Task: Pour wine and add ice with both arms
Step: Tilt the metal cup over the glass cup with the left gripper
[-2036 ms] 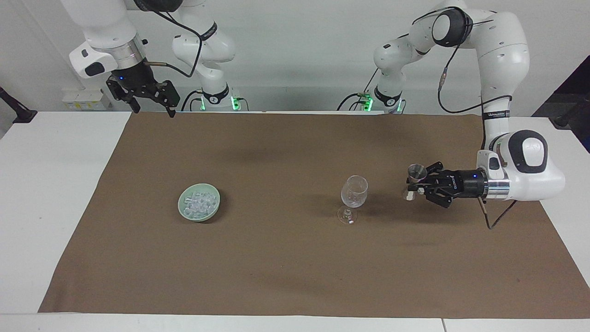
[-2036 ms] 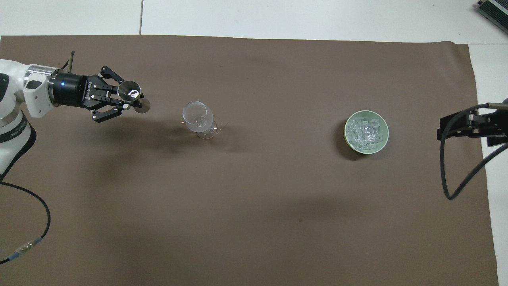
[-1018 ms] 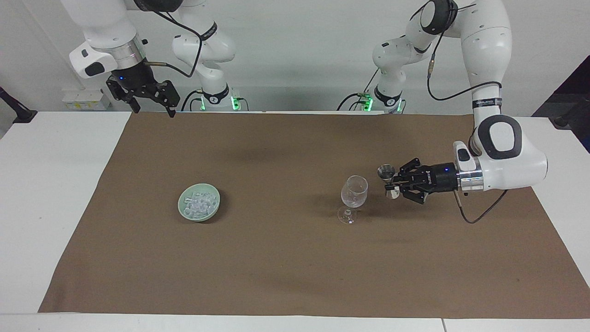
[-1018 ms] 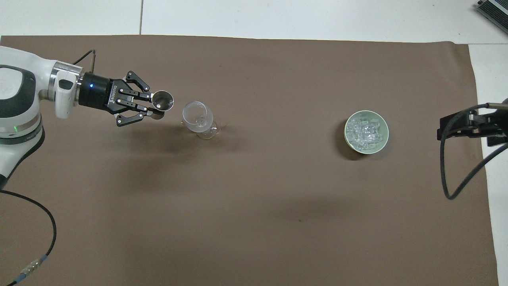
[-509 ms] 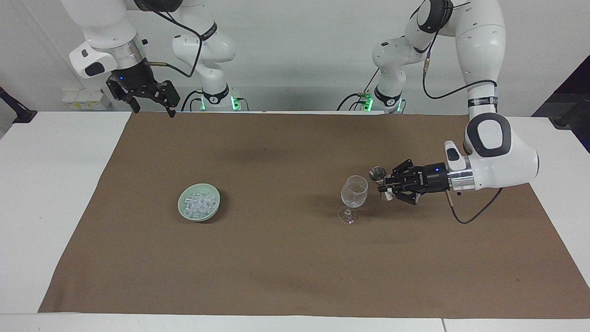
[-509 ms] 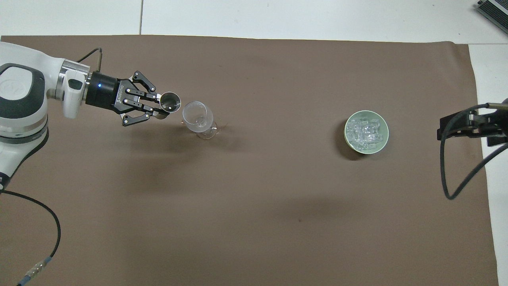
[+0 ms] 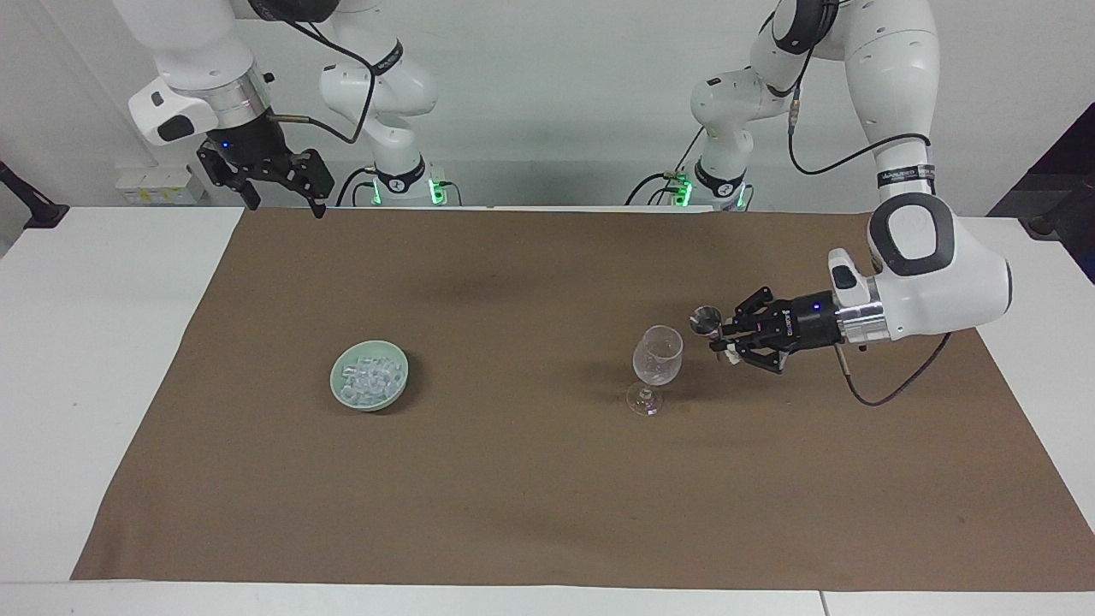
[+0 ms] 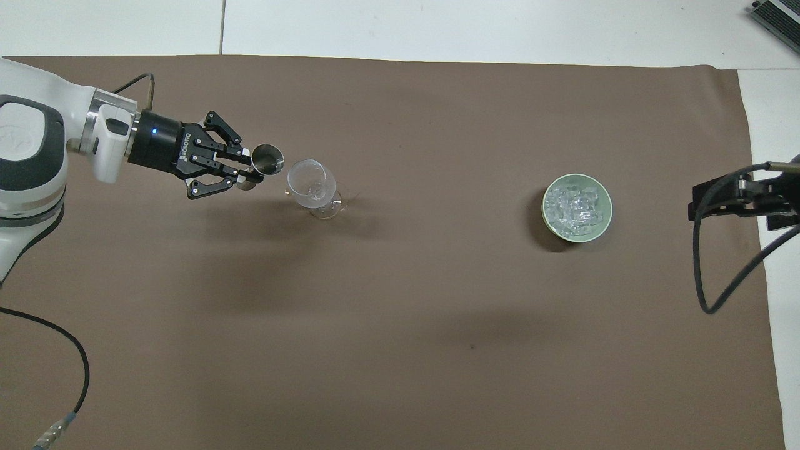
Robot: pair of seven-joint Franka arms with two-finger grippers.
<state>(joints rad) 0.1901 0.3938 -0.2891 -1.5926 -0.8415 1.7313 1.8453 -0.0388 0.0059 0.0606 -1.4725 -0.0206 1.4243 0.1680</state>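
Note:
A clear wine glass [image 7: 658,355] [image 8: 310,186] stands upright on the brown mat and looks empty; no wine is in view. My left gripper [image 7: 723,336] [image 8: 247,172] is shut on a small metal jigger [image 7: 707,321] [image 8: 267,158]. It holds the jigger just beside the glass's rim, toward the left arm's end, and apart from the glass. I can make out nothing in the jigger. The ice [image 7: 369,374] [image 8: 576,205] lies heaped in a pale green bowl [image 7: 338,389] [image 8: 547,219] toward the right arm's end. My right gripper [image 7: 288,208] waits open and raised over the mat's corner by its base.
The brown mat [image 7: 513,479] covers most of the white table [image 7: 103,342]. The left arm's black cable [image 8: 75,387] trails over the mat's edge nearest the robots. The right arm's cable [image 8: 706,275] hangs past the bowl.
My left gripper has carried the jigger a short way toward the glass's rim. The right arm, the glass and the bowl have not moved.

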